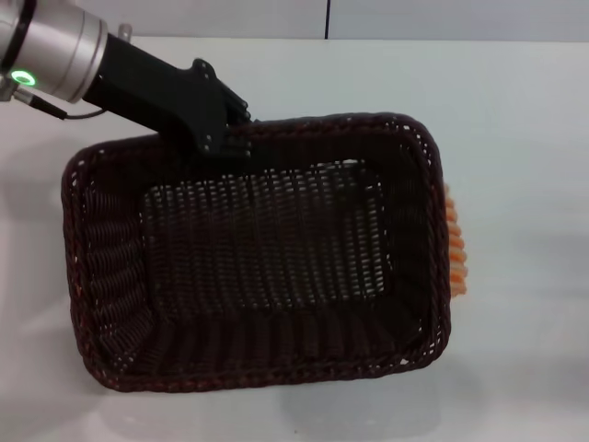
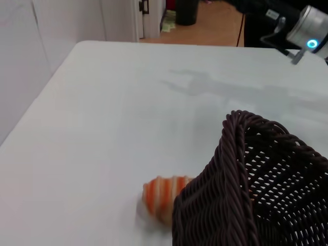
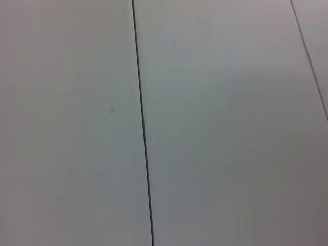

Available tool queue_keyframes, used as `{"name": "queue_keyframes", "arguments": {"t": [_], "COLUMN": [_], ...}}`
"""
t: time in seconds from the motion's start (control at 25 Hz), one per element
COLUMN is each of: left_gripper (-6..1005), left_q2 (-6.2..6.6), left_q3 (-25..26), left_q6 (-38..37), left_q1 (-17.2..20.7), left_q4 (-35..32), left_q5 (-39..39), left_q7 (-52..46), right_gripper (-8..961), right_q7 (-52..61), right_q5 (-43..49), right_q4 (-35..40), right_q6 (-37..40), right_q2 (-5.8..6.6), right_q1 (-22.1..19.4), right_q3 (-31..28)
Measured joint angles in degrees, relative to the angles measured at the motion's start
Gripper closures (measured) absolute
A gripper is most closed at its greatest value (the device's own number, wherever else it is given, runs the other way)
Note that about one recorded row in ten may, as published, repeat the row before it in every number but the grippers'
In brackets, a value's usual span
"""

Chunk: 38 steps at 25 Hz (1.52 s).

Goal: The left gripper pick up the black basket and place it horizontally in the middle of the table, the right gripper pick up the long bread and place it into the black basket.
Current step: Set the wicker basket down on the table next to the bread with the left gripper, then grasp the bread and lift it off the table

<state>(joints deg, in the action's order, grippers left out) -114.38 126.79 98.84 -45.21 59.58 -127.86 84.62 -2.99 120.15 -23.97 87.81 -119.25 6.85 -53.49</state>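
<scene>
I see left gripper (image 1: 225, 138) pinching black basket (image 1: 258, 258) rim at 11 o'clock, carrying it; long bread (image 1: 456, 249) peeks out at 3 o'clock.

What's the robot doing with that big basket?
The left gripper is on the far rim of the black basket, which fills most of the head view and looks tilted, so it seems to be carrying or setting it down on the table. The basket is empty. The long bread lies on the table just outside the basket's right end, half hidden by it. The right gripper isn't in view; only part of its arm, with the blue light, shows far off.
</scene>
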Motion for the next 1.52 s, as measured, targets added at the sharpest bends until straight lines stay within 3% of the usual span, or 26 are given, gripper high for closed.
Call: {"name": "queue_keyframes", "arguments": {"t": [0.56,1.0,1.04,1.32,1.52], "left_gripper": [785,396,395,385,389], "left_q2": [-0.99,-1.73,-1.82,-2.32,-1.26], "left_q3": [0.22,0.77,1.01,7.59,13.2], "left_q6": [-0.87,-1.92,-2.02,-2.63,-2.8], "left_q1": [0.21,0.67,0.7,0.85,2.85], "left_q4": [-3.15,-2.41,-2.16,0.56,0.7], "left_q5": [-0.4,-0.33,-0.32,2.67,11.1], "left_q7": [4.52,5.9,6.03,7.25,7.92], "right_gripper": [412,411,411,411,412], "right_q7": [-0.09,-0.09,-0.09,-0.09,-0.07], "right_q5": [0.17,0.18,0.18,0.26,0.28], "right_q4": [0.74,0.86,0.86,0.47,-1.4], "right_q6": [1.48,2.31,2.34,3.29,4.27], "right_q2": [0.16,0.04,0.01,-0.09,-0.07], "right_q1": [-0.29,-0.9,-0.94,-1.17,-1.47], "right_q3": [0.38,0.63,0.68,2.15,5.14]}}
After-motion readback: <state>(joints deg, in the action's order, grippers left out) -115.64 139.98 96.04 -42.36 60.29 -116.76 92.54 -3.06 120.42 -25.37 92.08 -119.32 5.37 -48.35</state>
